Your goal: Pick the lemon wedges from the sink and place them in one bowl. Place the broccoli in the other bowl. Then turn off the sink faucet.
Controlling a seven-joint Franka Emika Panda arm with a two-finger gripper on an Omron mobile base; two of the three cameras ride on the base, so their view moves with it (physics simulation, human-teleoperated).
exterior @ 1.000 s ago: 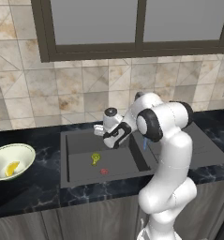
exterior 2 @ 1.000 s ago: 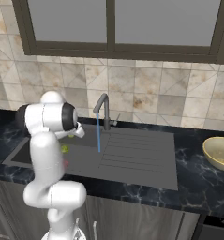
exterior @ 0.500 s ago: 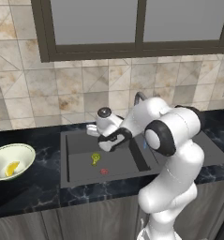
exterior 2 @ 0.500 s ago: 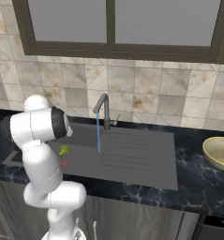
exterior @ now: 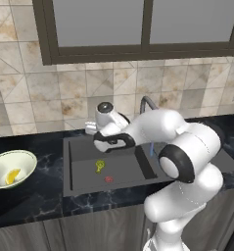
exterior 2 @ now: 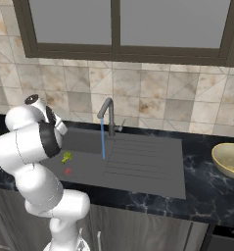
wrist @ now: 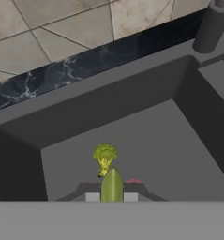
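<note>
The robot's glossy white, tube-shaped arm (exterior: 182,162) was built from rounded, bulbous segments joined by dark grey-black rings at each joint. One large joint showed a round white end cap edged in black, and a smaller grey disc capped the segment nearest the hand. A dark band wrapped the wrist section. The smooth plastic-looking shells carried no visible cables, screws or markings. From the hand camera, the small two-finger gripper (wrist: 112,197) showed dark grey finger tips with pale square pads at their base.
</note>
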